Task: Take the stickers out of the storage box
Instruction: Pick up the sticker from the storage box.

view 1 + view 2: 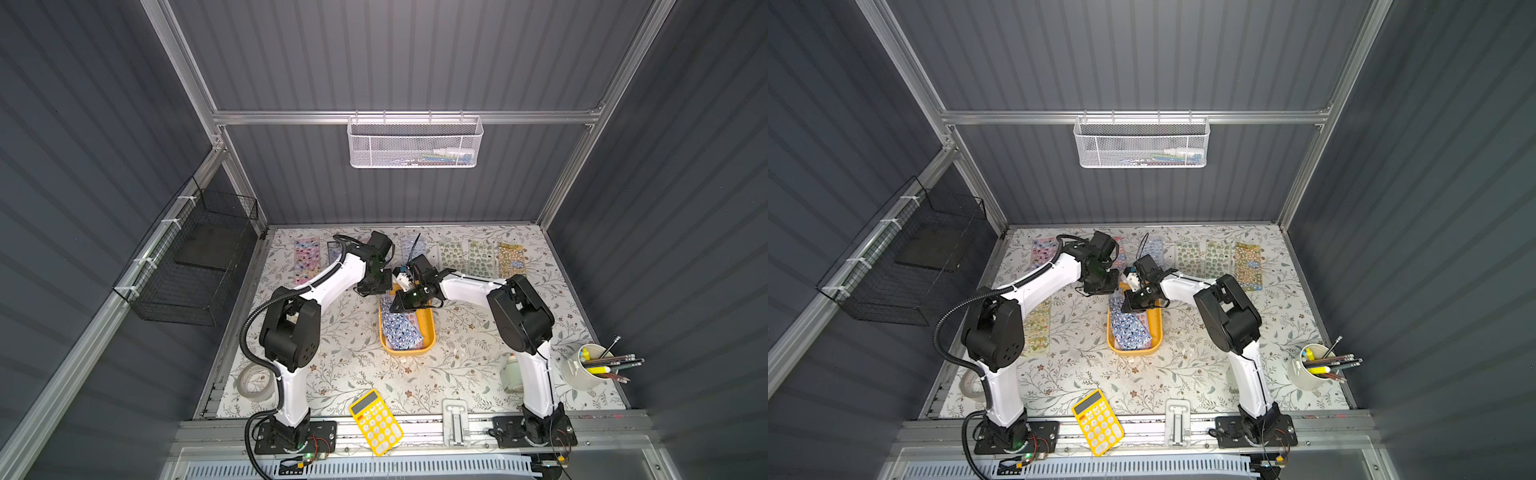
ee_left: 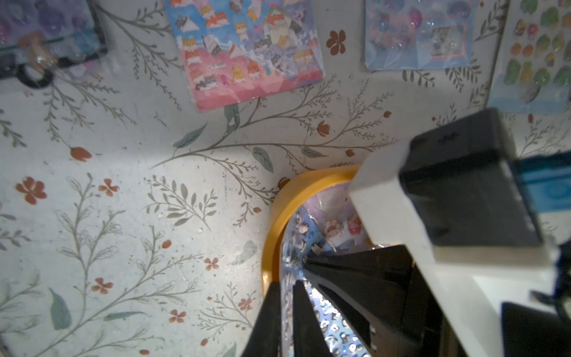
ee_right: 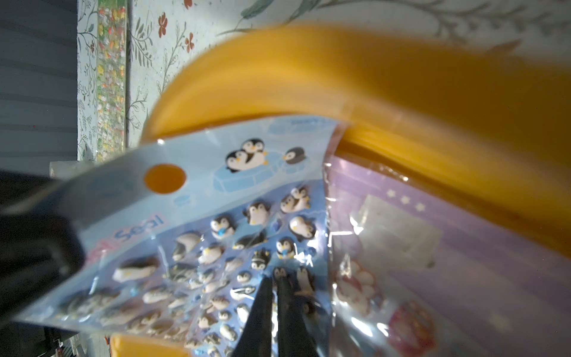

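**Both hands at the far end of the yellow box**

The storage box [image 1: 429,328] sits in the middle of the bench [image 1: 465,374] with stickers [image 1: 401,330] inside. A blue penguin sheet [image 3: 247,222] lies on top and a purple sheet [image 3: 479,253] beneath it. The left hand [image 2: 287,309] is pinched shut on the penguin sheet's header end, which rides up over the box's rim. The right hand [image 3: 274,296] has its fingers all but together, tips down against the penguin sheet's face; I can't see it gripping anything. Other sheets [image 1: 482,257] lie flat in a row along the back of the bench.
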You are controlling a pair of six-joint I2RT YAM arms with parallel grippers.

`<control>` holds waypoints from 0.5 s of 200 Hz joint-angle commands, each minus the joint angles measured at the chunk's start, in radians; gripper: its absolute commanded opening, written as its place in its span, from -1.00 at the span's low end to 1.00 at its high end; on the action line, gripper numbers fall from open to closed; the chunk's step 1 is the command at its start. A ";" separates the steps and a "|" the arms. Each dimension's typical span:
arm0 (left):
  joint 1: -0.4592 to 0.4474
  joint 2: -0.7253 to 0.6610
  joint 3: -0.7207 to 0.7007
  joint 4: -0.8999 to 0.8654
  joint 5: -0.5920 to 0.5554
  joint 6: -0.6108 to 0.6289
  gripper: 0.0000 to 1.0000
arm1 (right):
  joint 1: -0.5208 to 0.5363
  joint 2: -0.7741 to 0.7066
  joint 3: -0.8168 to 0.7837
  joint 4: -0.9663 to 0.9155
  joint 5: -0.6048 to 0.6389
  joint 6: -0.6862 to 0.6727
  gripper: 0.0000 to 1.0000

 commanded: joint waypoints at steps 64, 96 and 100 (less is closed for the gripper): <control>-0.005 -0.055 0.075 -0.037 0.015 0.041 -1.00 | -0.008 -0.165 -0.085 -0.001 0.066 0.011 -0.51; -0.003 -0.074 0.117 -0.050 0.022 0.056 -1.00 | -0.021 -0.279 -0.084 -0.024 0.130 0.003 -0.48; -0.003 -0.077 0.121 -0.052 0.024 0.060 -1.00 | -0.022 -0.294 -0.085 -0.025 0.138 0.003 -0.47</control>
